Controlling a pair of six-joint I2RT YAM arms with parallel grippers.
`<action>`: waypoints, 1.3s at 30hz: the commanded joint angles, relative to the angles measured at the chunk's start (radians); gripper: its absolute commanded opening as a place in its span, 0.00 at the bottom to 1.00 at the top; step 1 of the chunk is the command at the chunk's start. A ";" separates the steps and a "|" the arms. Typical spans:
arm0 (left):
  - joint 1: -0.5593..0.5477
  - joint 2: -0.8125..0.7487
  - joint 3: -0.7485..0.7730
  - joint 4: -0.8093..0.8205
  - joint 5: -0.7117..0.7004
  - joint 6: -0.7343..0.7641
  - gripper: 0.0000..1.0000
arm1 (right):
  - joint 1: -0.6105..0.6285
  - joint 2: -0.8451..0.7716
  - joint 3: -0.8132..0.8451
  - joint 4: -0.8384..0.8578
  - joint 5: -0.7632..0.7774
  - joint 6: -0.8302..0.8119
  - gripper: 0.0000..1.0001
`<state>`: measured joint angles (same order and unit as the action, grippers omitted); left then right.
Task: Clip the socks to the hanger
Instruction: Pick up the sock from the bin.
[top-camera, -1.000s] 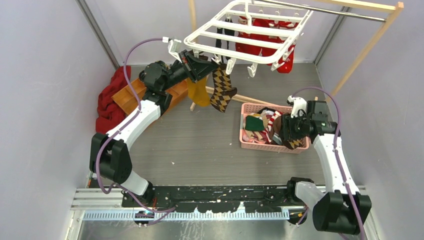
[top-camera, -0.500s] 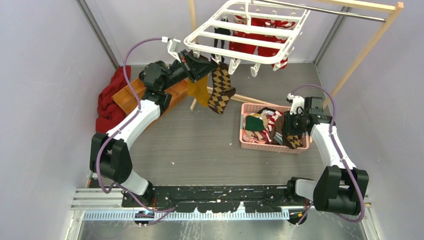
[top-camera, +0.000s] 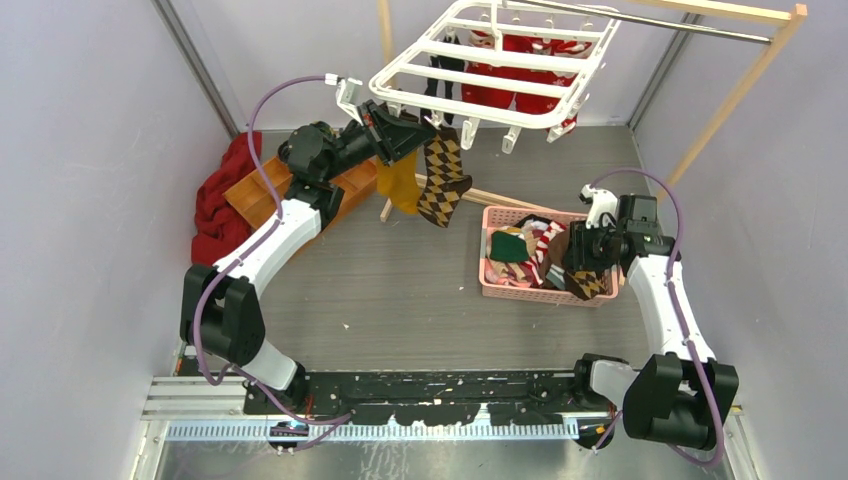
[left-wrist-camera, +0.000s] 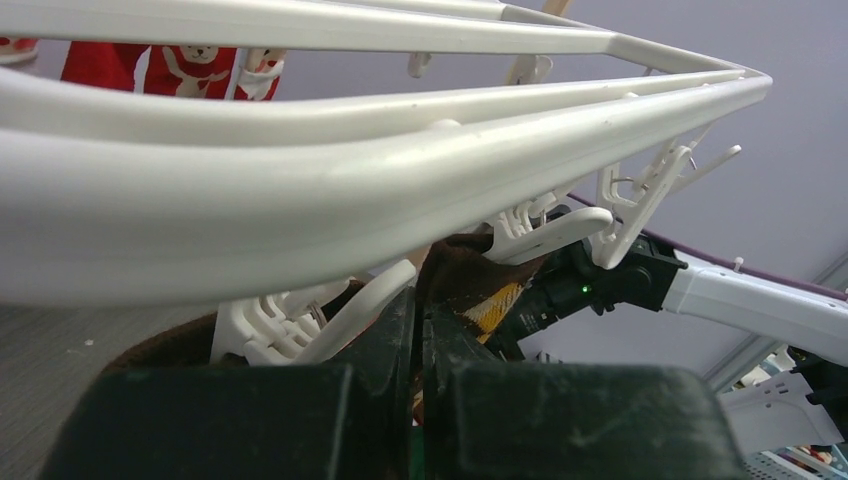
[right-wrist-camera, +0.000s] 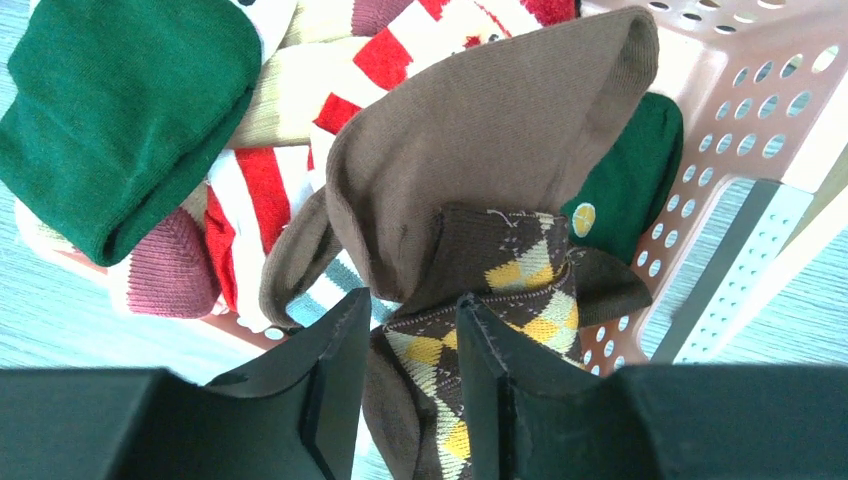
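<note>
A red cloth (top-camera: 220, 205) lies bunched against the left wall, touching a wooden block (top-camera: 255, 200) just to its right. Past these, the left claw (top-camera: 405, 128) is raised to the near left corner of the white hanger (left-wrist-camera: 200, 210), which hangs tilted above the table. Its fingers are pressed together right at the top edge of a brown diamond sock (top-camera: 443, 178), close under a white clip (left-wrist-camera: 545, 230); whether any fabric is caught between them cannot be told. That sock dangles below the hanger's near edge, with a mustard sock (top-camera: 400, 187) hanging just to its left. Red socks (top-camera: 515, 60) hang under the hanger's far side. Further right, a pink basket (top-camera: 530, 292) sits on the table with a heap of green, striped and brown socks inside. The right claw (top-camera: 585, 262) hovers over the basket's right end, with a second diamond sock (right-wrist-camera: 480, 330) between its open fingers; that sock droops over the basket's near rim, against a plain brown sock (right-wrist-camera: 480, 130). A wooden rack (top-camera: 740, 91) leans at the far right.
</note>
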<state>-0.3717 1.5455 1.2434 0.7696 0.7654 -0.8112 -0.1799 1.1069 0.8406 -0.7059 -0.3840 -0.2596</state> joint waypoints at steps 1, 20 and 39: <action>0.005 -0.007 0.017 0.045 0.020 -0.009 0.00 | -0.012 0.010 0.032 -0.007 -0.011 0.000 0.44; 0.005 0.000 0.023 0.050 0.019 -0.011 0.00 | -0.046 -0.010 0.033 0.012 -0.069 -0.001 0.04; 0.007 0.003 0.030 0.039 0.022 -0.007 0.00 | -0.075 -0.184 0.268 -0.003 -0.360 0.097 0.01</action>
<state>-0.3717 1.5471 1.2434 0.7696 0.7795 -0.8120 -0.2512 0.9459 1.0397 -0.7418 -0.6556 -0.2146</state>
